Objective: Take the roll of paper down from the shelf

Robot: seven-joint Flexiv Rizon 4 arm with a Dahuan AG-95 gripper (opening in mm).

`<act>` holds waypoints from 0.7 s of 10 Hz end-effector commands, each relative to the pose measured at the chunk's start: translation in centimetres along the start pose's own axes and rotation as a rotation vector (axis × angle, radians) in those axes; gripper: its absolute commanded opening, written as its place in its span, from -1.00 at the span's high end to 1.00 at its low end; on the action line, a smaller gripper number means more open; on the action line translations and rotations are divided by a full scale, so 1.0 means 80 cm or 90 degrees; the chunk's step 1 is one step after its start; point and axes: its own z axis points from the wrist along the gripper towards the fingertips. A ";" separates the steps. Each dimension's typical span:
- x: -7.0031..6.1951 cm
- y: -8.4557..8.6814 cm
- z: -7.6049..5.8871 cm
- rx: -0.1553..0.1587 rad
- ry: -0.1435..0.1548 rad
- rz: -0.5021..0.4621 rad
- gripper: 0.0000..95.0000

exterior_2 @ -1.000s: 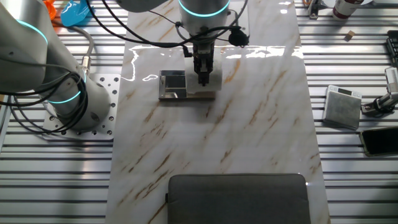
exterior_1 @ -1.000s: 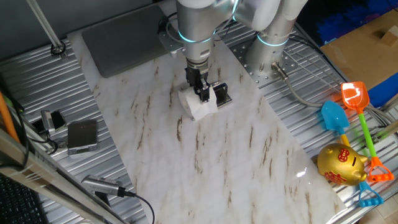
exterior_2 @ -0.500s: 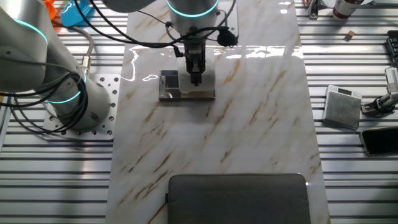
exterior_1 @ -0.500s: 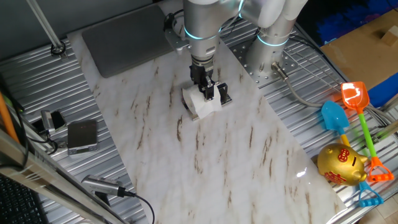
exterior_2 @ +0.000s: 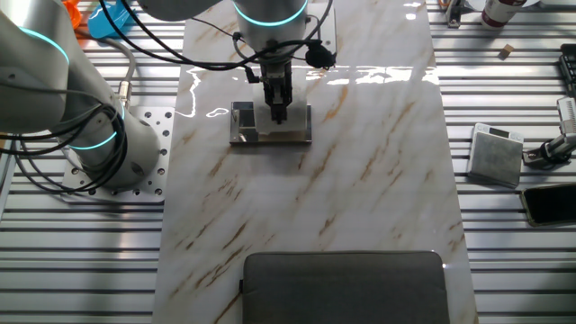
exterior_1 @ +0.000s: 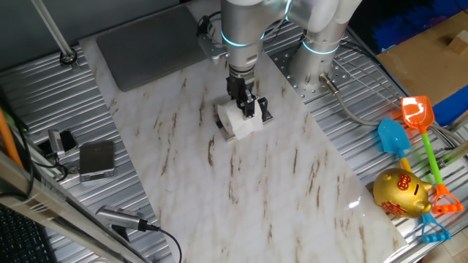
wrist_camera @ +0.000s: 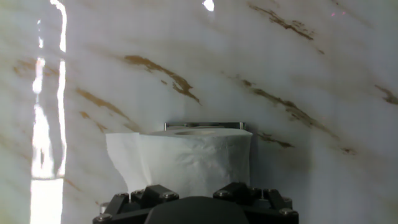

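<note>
Moving sideways carries the white toilet-paper roll [wrist_camera: 193, 158], gripped by the jaws, over the dark metal-edged shelf [exterior_2: 245, 124].

Bright, even overhead lighting across both fixed views, colours clean and detail sharp from edge to edge. Strong white glare on the glossy marble table [exterior_2: 360, 180] along its far edge in the other fixed view, with thin curved reflections to the left. Soft, short shadows only, directly under the arm. Hand view harsher: a blown-out vertical streak of glare down the left side, a small hot spot at the top edge. Roll of paper [wrist_camera: 189, 158] lit from above and in reasonable focus, its loose flap paler; gripper [wrist_camera: 196, 208] housing at the bottom edge dark and slightly soft. Marble veins a little blurred.
</note>
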 end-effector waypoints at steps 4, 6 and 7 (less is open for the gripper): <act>0.000 -0.006 -0.005 -0.010 -0.001 -0.004 1.00; 0.000 -0.004 -0.004 -0.011 -0.001 -0.003 1.00; 0.000 -0.003 -0.003 -0.012 -0.002 -0.003 1.00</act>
